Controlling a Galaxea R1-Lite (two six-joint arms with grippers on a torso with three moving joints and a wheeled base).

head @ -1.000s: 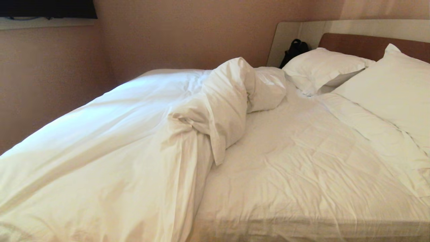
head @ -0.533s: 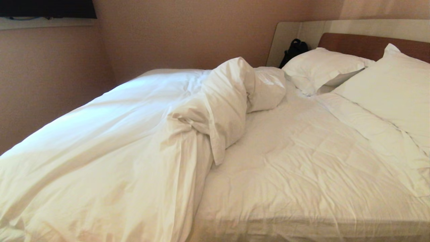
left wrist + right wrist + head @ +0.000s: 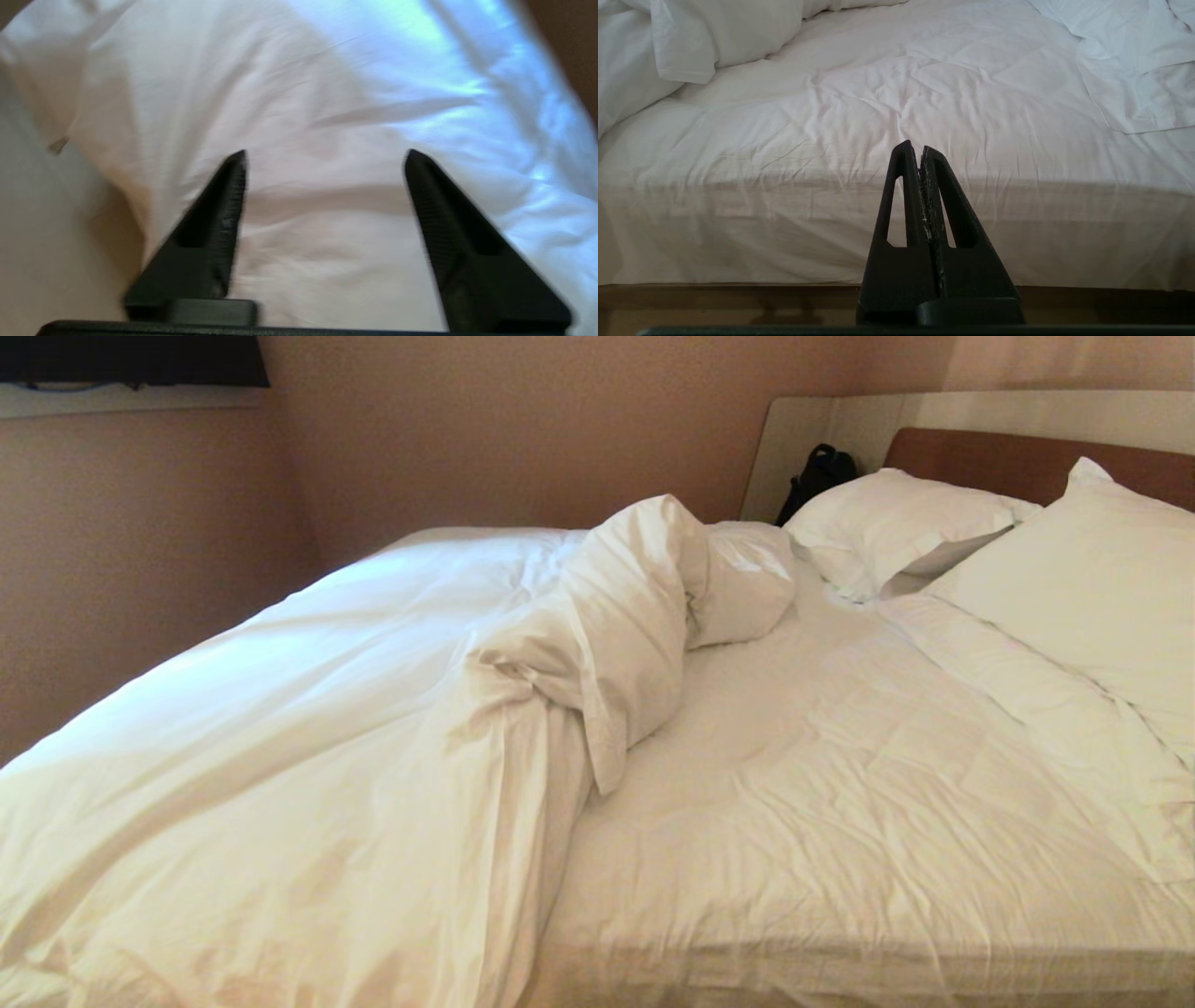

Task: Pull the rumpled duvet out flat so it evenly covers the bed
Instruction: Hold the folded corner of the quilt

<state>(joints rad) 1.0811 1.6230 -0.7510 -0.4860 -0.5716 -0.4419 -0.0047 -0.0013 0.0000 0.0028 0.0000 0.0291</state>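
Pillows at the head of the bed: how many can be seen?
2. One pillow lies by the far side near a black bag; the other pillow lies nearer the camera, cut by the picture's right edge. More may be hidden.

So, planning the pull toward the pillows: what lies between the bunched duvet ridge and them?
In the head view, only bare wrinkled sheet lies between the duvet ridge and the pillows; nothing else rests there.
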